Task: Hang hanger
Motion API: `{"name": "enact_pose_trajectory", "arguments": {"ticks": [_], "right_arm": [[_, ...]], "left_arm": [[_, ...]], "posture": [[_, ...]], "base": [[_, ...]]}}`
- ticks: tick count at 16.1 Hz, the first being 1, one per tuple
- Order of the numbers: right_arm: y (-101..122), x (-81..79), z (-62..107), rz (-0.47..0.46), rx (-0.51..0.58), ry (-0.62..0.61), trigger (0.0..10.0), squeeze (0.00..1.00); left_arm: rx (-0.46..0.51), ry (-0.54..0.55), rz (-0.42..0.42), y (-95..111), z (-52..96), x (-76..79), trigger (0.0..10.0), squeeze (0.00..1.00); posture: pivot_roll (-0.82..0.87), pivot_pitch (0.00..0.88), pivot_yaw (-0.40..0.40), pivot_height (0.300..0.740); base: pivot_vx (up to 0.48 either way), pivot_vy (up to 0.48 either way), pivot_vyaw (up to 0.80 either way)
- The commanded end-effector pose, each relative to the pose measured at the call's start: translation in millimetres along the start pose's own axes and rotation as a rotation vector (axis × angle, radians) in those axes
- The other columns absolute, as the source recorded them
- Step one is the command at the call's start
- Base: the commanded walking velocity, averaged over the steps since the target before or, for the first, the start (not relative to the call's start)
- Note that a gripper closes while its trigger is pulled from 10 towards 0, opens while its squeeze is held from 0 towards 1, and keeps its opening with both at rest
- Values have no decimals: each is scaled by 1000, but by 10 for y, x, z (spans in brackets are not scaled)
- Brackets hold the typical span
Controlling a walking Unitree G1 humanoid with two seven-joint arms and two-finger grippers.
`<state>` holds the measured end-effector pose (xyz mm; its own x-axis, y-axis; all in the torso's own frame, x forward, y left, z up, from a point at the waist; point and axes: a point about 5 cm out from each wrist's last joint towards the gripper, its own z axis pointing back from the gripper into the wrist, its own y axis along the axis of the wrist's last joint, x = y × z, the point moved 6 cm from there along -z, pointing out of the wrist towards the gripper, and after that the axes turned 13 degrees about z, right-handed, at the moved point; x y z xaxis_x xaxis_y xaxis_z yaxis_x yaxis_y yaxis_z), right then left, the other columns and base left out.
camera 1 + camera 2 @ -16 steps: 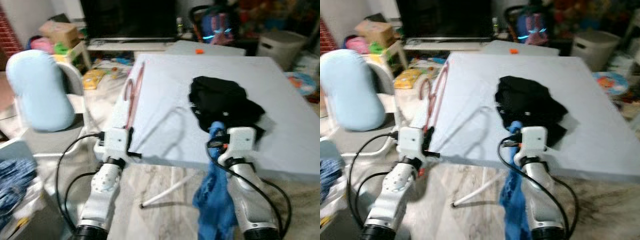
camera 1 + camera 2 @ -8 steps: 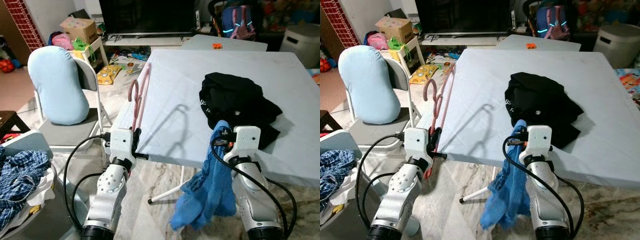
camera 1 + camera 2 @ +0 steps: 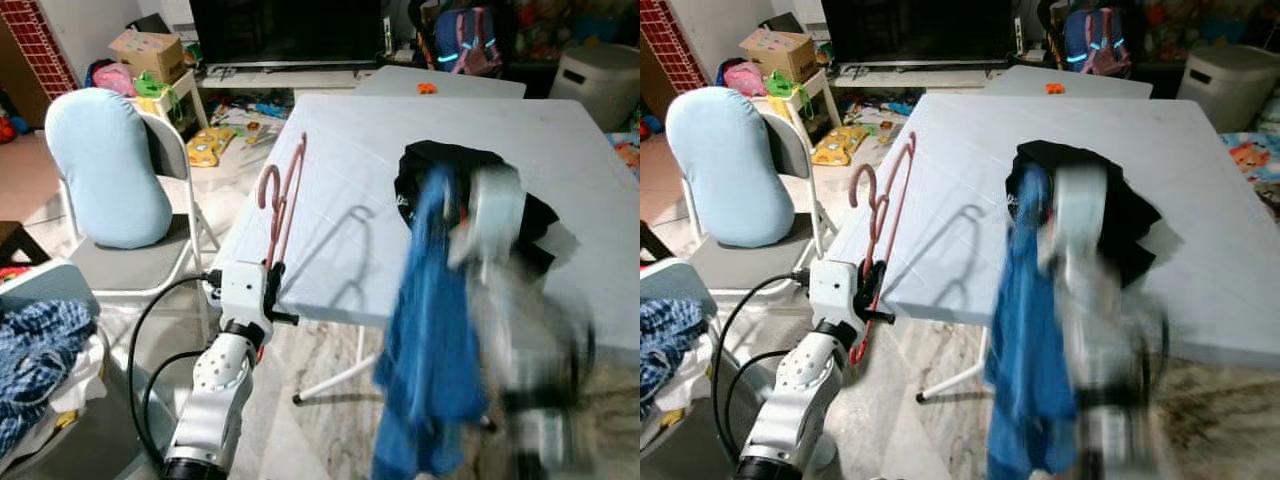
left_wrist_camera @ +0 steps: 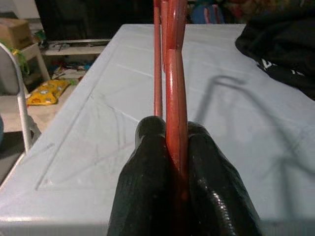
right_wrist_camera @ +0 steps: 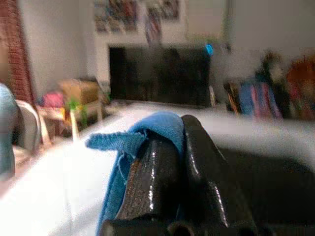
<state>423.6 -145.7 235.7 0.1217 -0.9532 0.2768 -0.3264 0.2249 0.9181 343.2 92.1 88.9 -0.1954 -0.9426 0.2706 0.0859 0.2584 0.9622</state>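
While the pink hanger (image 3: 284,193) is pinched by the left end effector (image 4: 172,147), blue cloth (image 3: 428,330) is clamped in the right end effector (image 5: 179,142).
The hanger should be held steady above the counter (image 3: 340,190).

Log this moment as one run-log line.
left gripper: shut on red hanger | right gripper: shut on blue garment, motion-blurred | black garment: on table

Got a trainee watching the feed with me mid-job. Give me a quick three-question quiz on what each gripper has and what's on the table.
1. True or false: the left gripper is shut on the red hanger.
2. What does the right gripper pinch? A) black garment B) blue cloth C) nothing
3. Fill in: the black garment lies on the ___ table.

Key: 1 true. 2 B, the blue cloth. 3 white.
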Motion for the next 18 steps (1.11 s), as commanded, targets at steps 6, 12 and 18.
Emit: {"name": "enact_pose_trajectory", "arguments": {"ticks": [6, 12, 18], "right_arm": [[994, -189, -861, -11, 108, 148, 10000, 0], [1996, 63, -998, -41, 338, 42, 10000, 0], [260, -757, -506, 308, 70, 510, 10000, 0]], "left_arm": [[37, 49, -1, 69, 40, -48, 10000, 0], [80, 83, -17, 142, 20, -53, 10000, 0], [87, 81, -24, 148, 29, -48, 10000, 0]], "posture": [[0, 0, -26, 740], [6, 0, -39, 740], [8, 0, -32, 740]], "base": [[0, 0, 0], [0, 0, 0], [0, 0, 0]]}}
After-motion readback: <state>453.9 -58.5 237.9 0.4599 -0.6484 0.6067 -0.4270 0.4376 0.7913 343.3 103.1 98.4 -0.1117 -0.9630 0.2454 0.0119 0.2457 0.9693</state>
